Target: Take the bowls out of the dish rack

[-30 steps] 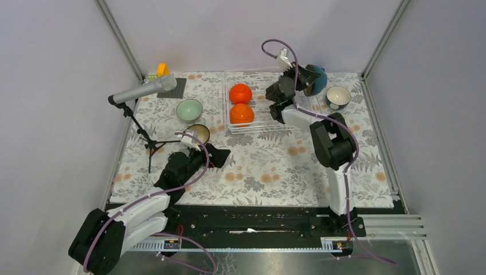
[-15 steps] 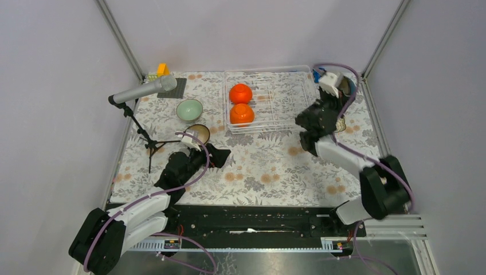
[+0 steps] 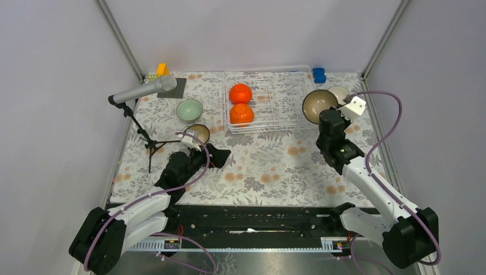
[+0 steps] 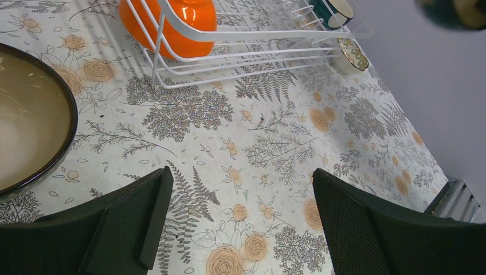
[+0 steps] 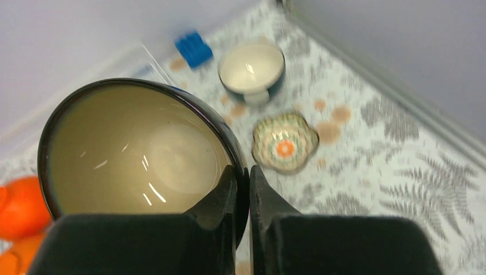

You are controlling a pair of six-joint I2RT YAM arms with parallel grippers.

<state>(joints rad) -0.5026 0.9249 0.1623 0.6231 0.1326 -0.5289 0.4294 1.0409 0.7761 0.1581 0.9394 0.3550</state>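
Cream-lined bowl (image 5: 137, 149): glazed, glossy, with highlights on the inside and a dark shiny rim. Orange bowls (image 3: 240, 103): smooth, glossy. Dish rack (image 3: 275, 106): thin, smooth white-coated wire. Table cover (image 4: 258, 143): matt floral print. Fingers (image 4: 367, 229) of the left gripper (image 4: 240, 183): matt black plastic, finely textured pads. Microphone (image 3: 143, 90): grey, satin, metal-looking.

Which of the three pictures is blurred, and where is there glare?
Right wrist view: soft behind the held bowl and fingers, the blue block smeared, white glints inside the dark-rimmed bowl. Left wrist view: tablecloth sharp. Top view: sharp, evenly lit.
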